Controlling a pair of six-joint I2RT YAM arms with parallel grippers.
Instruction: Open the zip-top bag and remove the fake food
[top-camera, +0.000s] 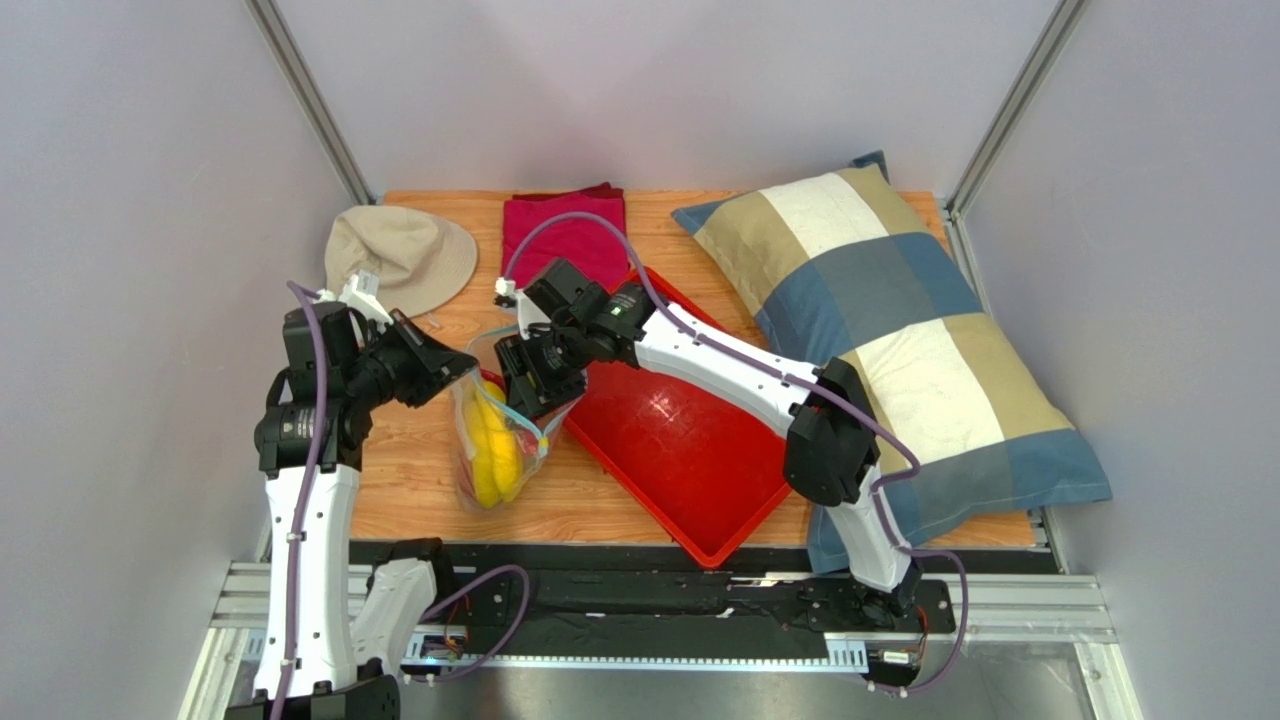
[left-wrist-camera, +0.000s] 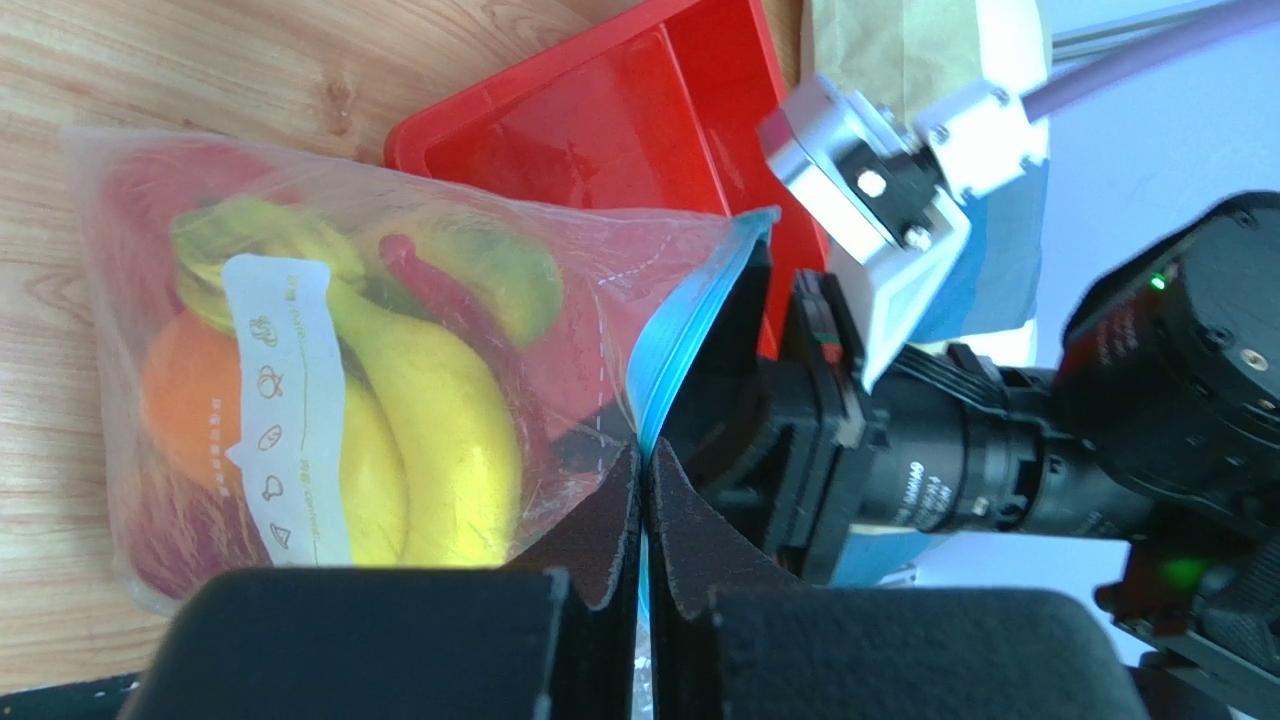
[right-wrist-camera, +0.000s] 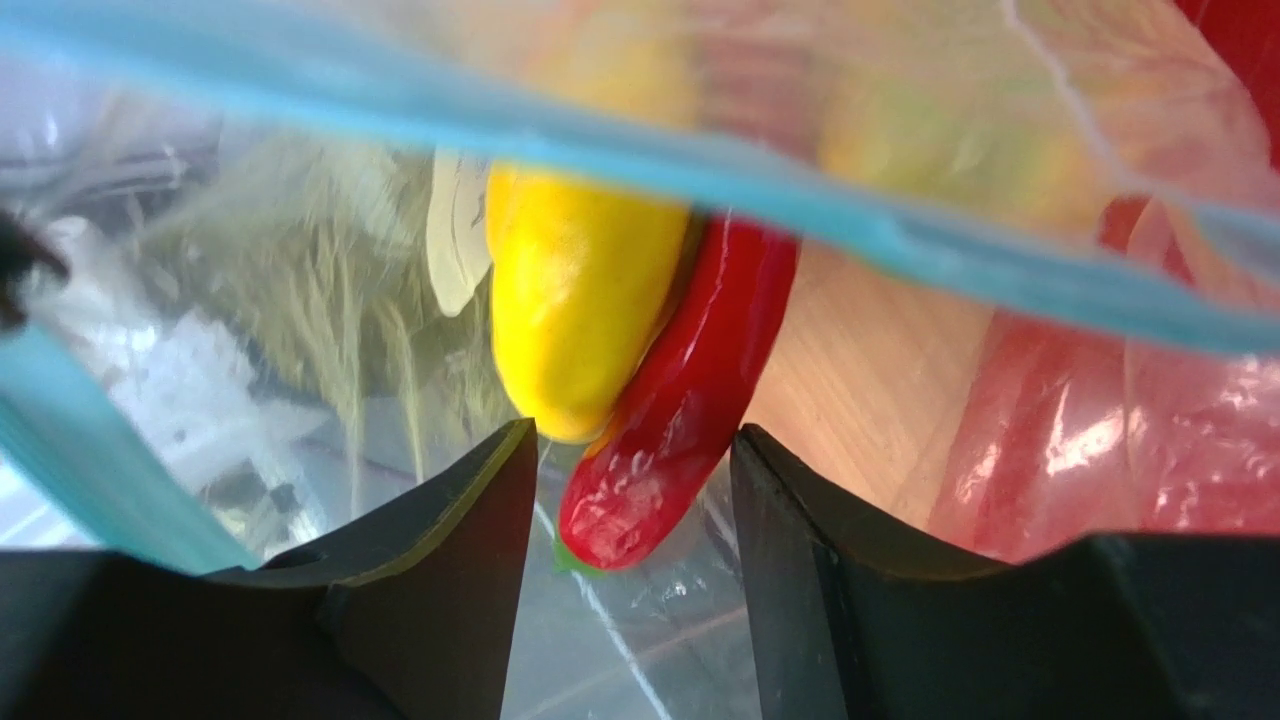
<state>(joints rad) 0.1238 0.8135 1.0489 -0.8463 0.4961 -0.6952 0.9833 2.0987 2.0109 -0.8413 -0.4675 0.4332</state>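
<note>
Left hand (left-wrist-camera: 646, 480) pinches one zip-top bag (left-wrist-camera: 601, 285) at its strip (left-wrist-camera: 684, 330); right hand (right-wrist-camera: 631, 435) spread astride one chilli (right-wrist-camera: 676, 420), banana (right-wrist-camera: 579, 300) at 10 o'clock, shown only by right wrist.

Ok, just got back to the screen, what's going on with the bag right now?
The left pincer is shut on the blue zip strip of the zip-top bag, holding one side of the open mouth up. The right pincer is reaching into the mouth, fingers apart on either side of the red chilli, next to the yellow banana. It has not clamped yet. The red tray sits beside the bag.
</note>
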